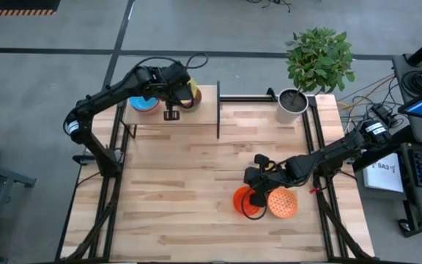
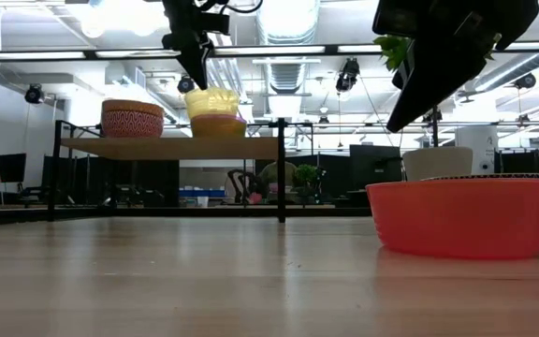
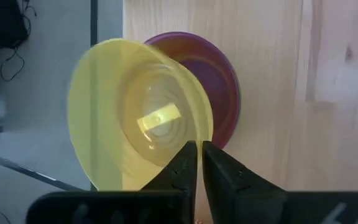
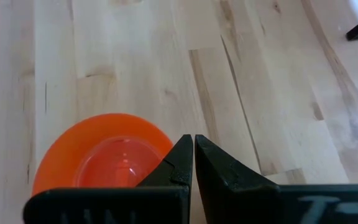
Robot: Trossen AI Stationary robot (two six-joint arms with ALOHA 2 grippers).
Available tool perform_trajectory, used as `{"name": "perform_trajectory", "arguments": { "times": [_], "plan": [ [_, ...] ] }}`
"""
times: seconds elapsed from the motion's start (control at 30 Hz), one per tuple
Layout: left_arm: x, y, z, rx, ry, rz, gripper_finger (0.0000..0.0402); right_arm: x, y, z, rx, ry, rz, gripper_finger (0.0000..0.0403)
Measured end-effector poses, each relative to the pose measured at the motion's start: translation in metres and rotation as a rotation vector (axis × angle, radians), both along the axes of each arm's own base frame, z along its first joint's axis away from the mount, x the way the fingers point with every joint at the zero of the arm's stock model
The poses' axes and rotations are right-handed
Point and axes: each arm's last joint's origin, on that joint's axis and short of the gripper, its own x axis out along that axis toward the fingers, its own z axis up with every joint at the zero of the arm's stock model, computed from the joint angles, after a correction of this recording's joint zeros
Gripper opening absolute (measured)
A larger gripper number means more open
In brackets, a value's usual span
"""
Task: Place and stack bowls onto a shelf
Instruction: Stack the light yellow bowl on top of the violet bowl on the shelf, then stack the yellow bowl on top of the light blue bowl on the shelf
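Note:
The shelf (image 1: 196, 116) stands at the table's far left, and a patterned bowl with a blue inside (image 1: 143, 103) rests on it. My left gripper (image 3: 200, 149) is shut on a yellow bowl (image 3: 129, 118), held just over a purple bowl (image 3: 219, 87) that sits on the shelf. A red-orange bowl (image 1: 243, 202) and a speckled orange bowl (image 1: 283, 203) stand on the table at the near right. My right gripper (image 4: 193, 144) is shut over the red-orange bowl's rim. In the low view its tip (image 2: 393, 124) stands above that bowl (image 2: 458, 217), apart from it. My left gripper pinches the yellow bowl's rim (image 3: 190, 138) between its two fingers, one inside the bowl and one outside. The fingers come from above, pointing down. The bowl is tilted, and its underside (image 2: 215, 110) is at the purple bowl's top; whether it rests there I cannot tell.
A white plant pot (image 1: 293, 103) with a green plant stands at the table's far right corner. The shelf's black frame post (image 1: 218, 110) marks its right end. Bare tabletop (image 1: 189, 176) lies between the shelf and the two bowls on the table.

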Motion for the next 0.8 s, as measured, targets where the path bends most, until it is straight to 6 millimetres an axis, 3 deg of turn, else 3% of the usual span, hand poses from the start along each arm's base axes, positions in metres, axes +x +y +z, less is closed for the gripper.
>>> {"name": "perform_trajectory", "arguments": {
  "times": [0.47, 0.7, 0.8],
  "plan": [
    [0.002, 0.0, 0.0, -0.027, -0.037, -0.001, 0.008, 0.0, 0.0, 0.0, 0.001, -0.003, 0.0, 0.0009],
    [0.008, -0.011, 0.0, -0.321, -0.191, -0.076, 0.008, -0.001, 0.0, -0.004, -0.003, -0.006, 0.006, 0.0009],
    [0.009, -0.021, 0.0, -0.342, -0.201, -0.091, 0.0072, -0.001, -0.001, -0.006, -0.012, -0.005, 0.017, 0.0009]
  ]
}}
